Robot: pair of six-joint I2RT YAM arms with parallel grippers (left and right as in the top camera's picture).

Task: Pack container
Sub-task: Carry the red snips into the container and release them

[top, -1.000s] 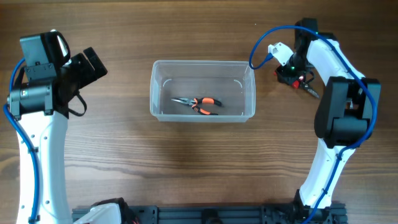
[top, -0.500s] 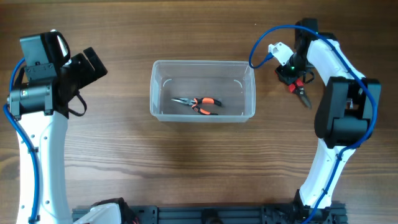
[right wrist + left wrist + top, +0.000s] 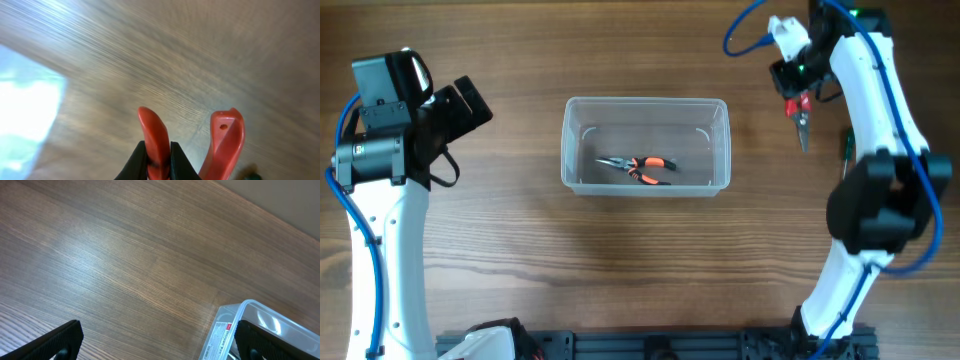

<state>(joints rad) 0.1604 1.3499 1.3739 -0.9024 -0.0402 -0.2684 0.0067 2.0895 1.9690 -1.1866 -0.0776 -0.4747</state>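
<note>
The clear plastic container (image 3: 645, 146) sits mid-table and holds orange-and-black pliers (image 3: 640, 168). Its corner, with a label, shows in the left wrist view (image 3: 250, 325). My right gripper (image 3: 798, 90) is shut on one red handle of red-handled pliers (image 3: 801, 115), lifted off the table to the right of the container with the metal jaws hanging down. In the right wrist view the fingers (image 3: 159, 155) clamp one red handle (image 3: 154, 132); the other handle (image 3: 225, 142) hangs free. My left gripper (image 3: 160, 340) is open and empty, left of the container.
A green-handled tool (image 3: 844, 146) lies on the wooden table near the right arm, partly hidden by it. The dark base rail (image 3: 650, 346) runs along the front edge.
My right gripper has lifted the red-handled pliers off the table and carried them toward the far edge. The left arm and the container have not moved.
</note>
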